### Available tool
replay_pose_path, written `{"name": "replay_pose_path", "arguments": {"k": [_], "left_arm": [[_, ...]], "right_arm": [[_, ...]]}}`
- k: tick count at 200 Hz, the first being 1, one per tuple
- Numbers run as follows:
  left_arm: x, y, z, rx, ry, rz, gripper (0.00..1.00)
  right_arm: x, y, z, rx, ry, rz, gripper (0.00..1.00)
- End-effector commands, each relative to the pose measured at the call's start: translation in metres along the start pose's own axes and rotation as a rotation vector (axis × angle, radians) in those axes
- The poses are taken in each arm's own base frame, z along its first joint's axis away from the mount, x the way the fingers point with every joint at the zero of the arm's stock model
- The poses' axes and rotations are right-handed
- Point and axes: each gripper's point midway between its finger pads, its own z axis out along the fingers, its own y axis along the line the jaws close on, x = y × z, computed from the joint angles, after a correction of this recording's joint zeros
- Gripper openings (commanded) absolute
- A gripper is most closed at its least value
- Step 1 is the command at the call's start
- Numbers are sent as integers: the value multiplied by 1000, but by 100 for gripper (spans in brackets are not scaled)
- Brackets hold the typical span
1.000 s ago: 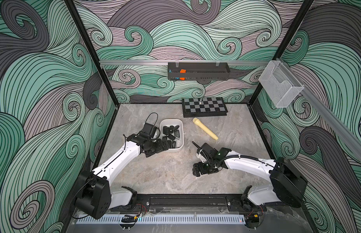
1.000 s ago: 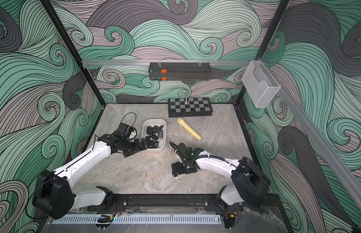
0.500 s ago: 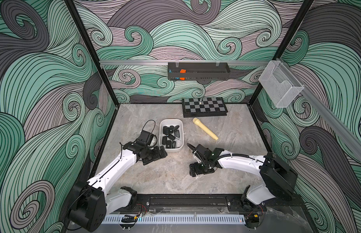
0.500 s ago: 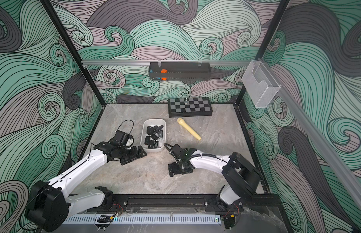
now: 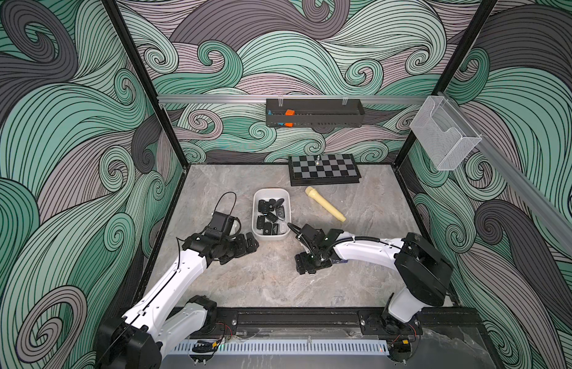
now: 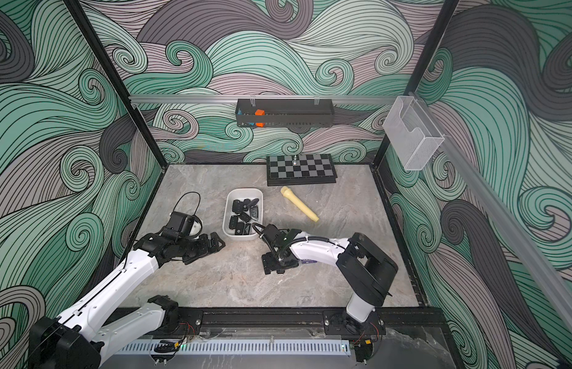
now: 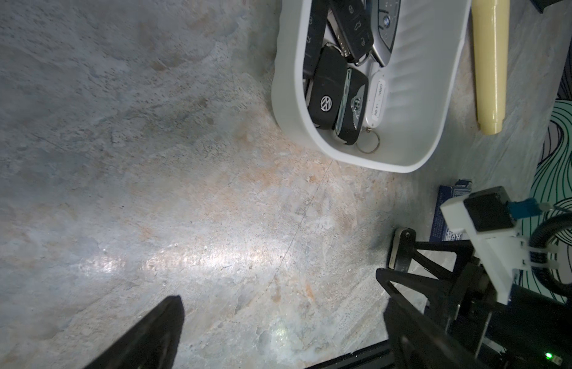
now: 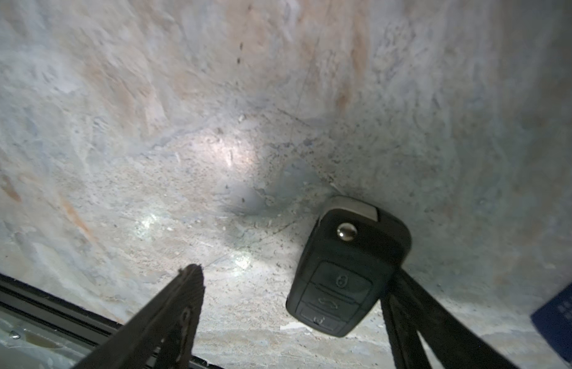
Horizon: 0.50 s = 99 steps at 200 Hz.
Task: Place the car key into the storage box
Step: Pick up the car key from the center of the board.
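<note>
car key (image 8: 348,268) lies flat on table (image 8: 214,127) inside right gripper (image 8: 294,271), against one finger (image 8: 415,313), apart from the other. jaws open, key not clamped.

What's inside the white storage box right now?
The storage box holds a pile of black car keys, plus a white tag on a ring. The keys overlap, so anything beneath them is hidden.

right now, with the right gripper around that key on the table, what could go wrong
The car key sits by one finger of the right gripper, far from the other, so closing may slide or twist it instead of pinching it squarely. The storage box is already crowded with keys; a low carry could clip its wall.
</note>
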Motion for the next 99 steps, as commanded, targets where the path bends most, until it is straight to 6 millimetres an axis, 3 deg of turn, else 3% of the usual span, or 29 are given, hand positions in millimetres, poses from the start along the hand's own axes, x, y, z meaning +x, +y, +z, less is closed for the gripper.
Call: {"name": "replay_pose_path", "arguments": {"k": [1,51,99], "left_arm": [[-1,7,-3,-20,-22,7,99],[-2,8,-3,-14,-31,13,99],[-1,9,-1,-5,-31,12,99]], "right_arm": [[2,-6,5,64,8,-20,78],[16,-18,10,165,31,-30,55],[13,-19,9,197,23,-21,33]]}}
